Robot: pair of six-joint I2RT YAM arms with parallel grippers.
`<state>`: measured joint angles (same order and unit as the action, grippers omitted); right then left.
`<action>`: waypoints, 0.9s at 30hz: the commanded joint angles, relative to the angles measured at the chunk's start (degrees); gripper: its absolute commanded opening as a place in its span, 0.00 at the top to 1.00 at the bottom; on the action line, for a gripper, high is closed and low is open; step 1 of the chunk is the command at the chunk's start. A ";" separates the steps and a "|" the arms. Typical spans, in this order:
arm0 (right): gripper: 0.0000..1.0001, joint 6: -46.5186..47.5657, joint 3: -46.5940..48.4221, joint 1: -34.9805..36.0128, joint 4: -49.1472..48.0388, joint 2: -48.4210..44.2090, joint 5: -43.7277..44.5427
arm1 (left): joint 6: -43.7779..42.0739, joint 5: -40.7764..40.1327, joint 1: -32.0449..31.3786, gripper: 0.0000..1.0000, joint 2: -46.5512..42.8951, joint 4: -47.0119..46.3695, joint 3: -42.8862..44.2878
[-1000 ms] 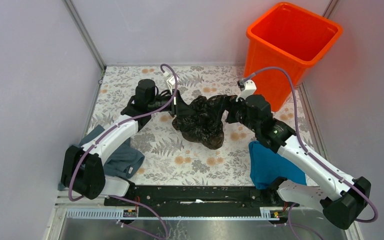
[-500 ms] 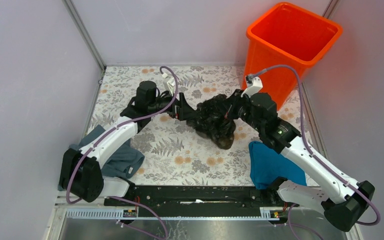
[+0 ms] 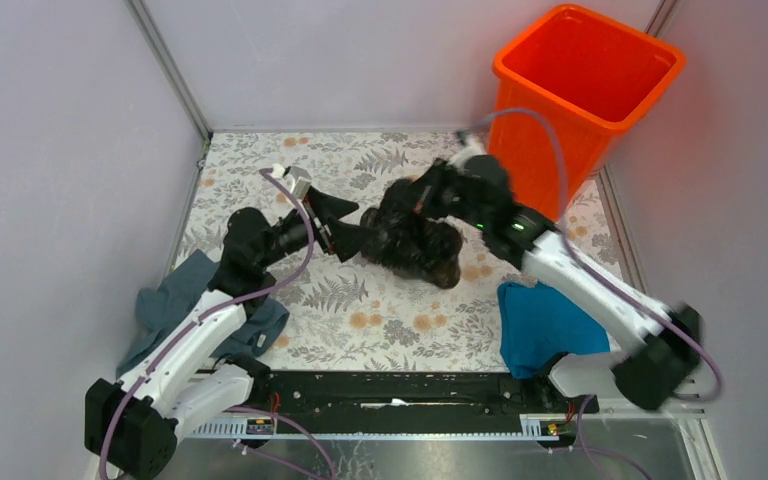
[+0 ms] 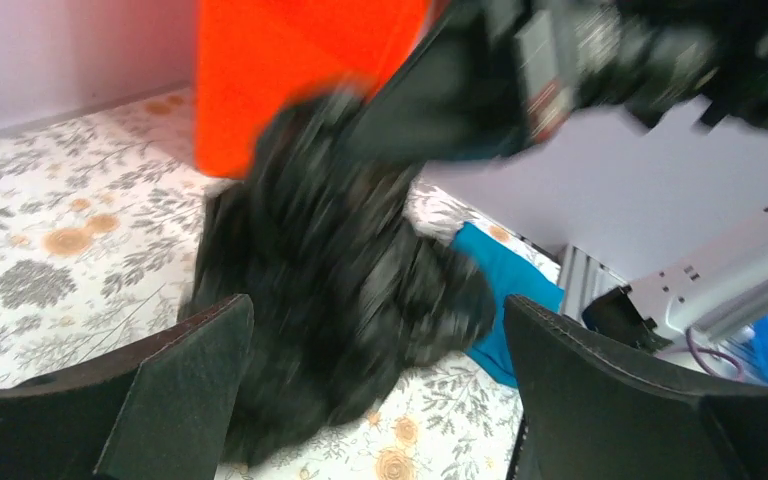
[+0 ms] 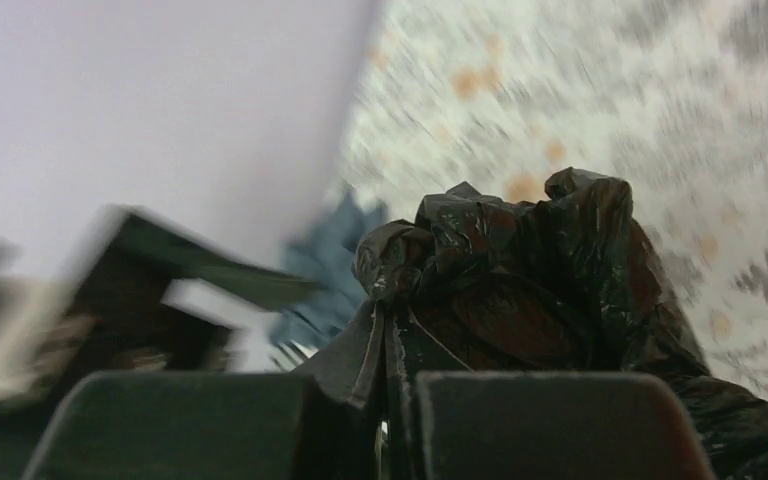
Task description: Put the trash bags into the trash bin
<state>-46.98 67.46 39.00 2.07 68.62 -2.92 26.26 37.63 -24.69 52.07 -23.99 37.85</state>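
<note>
Trash bag, black and crinkled, is pinched in my right gripper: the two fingers are pressed close together with a fold of the glossy plastic caught between them, and the rest of the bag bunches up just past the tips. From above, that gripper grips the bunch at its upper far side. My left gripper is spread wide, its fingers well apart and clamping nothing, with the bag hanging in front of the gap. From above, the left gripper sits just beside the bag's left edge.

The bag is a dark lump over the middle of the floral table cover. Motion blur hides whether its lower end touches the surface. It is outside the orange trash bin, which stands upright at the far right corner, near the bag. A teal cloth lies beneath my right arm, and a grey-blue cloth lies beneath my left.
</note>
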 commanded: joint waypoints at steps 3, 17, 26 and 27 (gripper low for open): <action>1.00 4.54 3.47 0.09 7.35 13.59 -7.43 | -6.88 -15.48 0.17 0.02 -0.48 11.03 6.61; 1.00 2.53 -10.69 -2.03 -3.44 -1.86 -1.08 | -5.68 -20.51 1.83 0.01 -7.61 5.53 1.96; 1.00 9.92 3.85 -2.52 2.64 -4.51 -3.48 | -5.60 -20.40 1.97 0.01 -7.17 5.79 2.09; 1.00 10.28 4.75 -2.51 4.32 -4.93 -2.00 | -5.61 -20.40 2.01 0.01 -7.20 5.79 2.13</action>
<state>-40.10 61.45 36.62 7.20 72.73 -7.03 20.78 16.69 -23.11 45.80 -15.97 39.11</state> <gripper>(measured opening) 0.011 0.988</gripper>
